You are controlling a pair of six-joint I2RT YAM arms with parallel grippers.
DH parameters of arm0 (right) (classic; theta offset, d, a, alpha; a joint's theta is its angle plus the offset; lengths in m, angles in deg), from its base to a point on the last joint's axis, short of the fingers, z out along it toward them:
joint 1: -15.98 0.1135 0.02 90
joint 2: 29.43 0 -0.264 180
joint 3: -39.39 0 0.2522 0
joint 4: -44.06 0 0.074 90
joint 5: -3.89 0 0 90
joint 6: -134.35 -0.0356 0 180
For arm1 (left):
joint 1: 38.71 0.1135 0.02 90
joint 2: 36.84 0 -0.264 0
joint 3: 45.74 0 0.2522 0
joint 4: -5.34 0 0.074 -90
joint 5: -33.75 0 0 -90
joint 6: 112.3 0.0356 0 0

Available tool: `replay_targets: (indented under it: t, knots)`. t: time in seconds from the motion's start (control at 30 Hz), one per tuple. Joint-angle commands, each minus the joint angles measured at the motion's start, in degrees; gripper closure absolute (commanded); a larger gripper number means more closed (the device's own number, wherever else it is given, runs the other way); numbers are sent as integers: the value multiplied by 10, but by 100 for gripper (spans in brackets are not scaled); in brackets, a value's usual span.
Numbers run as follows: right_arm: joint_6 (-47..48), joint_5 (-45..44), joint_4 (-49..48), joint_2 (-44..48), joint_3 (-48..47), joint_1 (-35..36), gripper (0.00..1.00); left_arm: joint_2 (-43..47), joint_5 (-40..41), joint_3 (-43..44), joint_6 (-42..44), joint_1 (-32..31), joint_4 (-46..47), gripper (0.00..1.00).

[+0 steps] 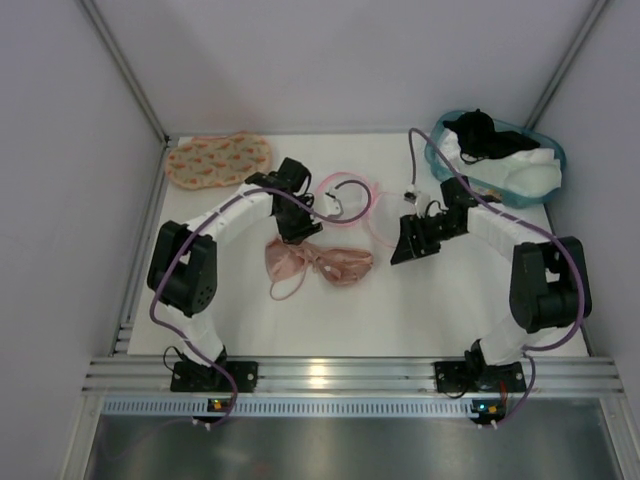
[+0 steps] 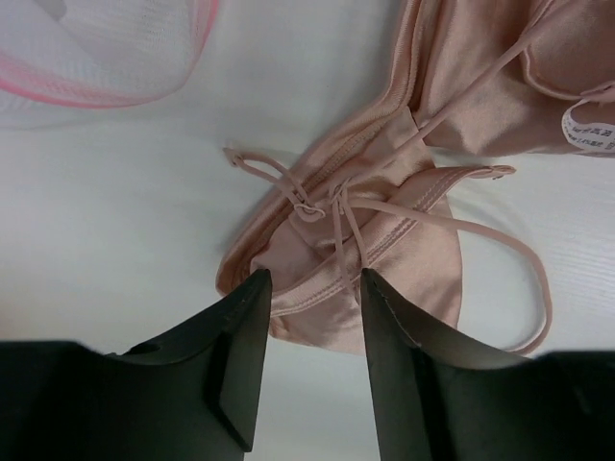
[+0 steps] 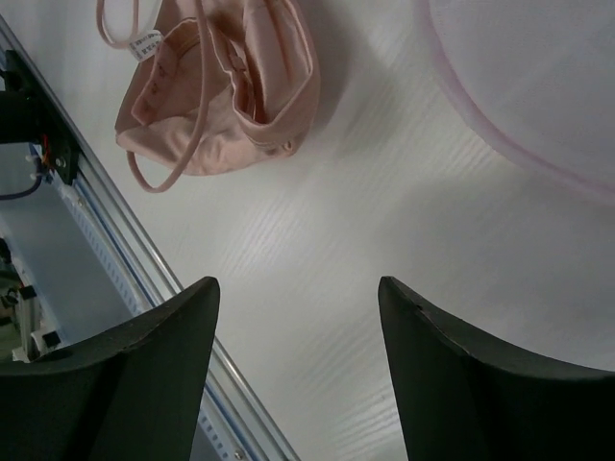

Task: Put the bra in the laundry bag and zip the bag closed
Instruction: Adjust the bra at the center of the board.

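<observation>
While the bra [image 1: 320,263] lies crumpled on the table [image 1: 420,320], outside the laundry bag [image 1: 352,190] and just near of it, the step in hand reads as the first pick-up, with nothing bagged and nothing zipped. Item, bra: salmon-pink, cups lying side by side, thin straps looped loose toward the near side; in the left wrist view a cup edge [image 2: 404,279] and knotted straps sit just beyond the fingertips. Item, laundry bag: white mesh with pink rim, lying open and flat, one corner of it at the upper left of the left wrist view [image 2: 96,48] and another at the upper right of the right wrist view [image 3: 538,67]. Item, left gripper [image 1: 298,225]: jaws apart, poised over the bra's far edge [image 2: 315,288], holding nothing. Item, right gripper [image 1: 408,250]: jaws apart above bare table [image 3: 298,288], bra [image 3: 221,96] well off to one side, bag rim to the other. Also present — an orange-printed pad [image 1: 217,160] and a teal basket [image 1: 437,150] at the far corners, neither involved. Next move, by judgement: move the left gripper away to the left and bring the right gripper to the bra's right end to grasp it.
</observation>
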Motion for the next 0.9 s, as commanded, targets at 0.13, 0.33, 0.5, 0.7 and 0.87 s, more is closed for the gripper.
replay_targets:
  t: [0.13, 0.33, 0.5, 0.7, 0.87]
  knots:
    - [-64, -3, -113, -51, -30, 60, 37, 108, -47, 13, -140, 19, -2, 49]
    - [-136, 2, -199, -78, -30, 94, 40, 139, -137, -20, -265, 120, -1, 50]
    - [-156, 11, -210, -117, -43, 122, 44, 145, -173, -51, -323, 191, 14, 51]
    - [-154, 25, -206, -116, -32, 126, 43, 142, -214, -68, -346, 253, 15, 51]
    - [-169, 69, -251, -85, 27, 113, 36, 149, -225, -85, -349, 259, 23, 51]
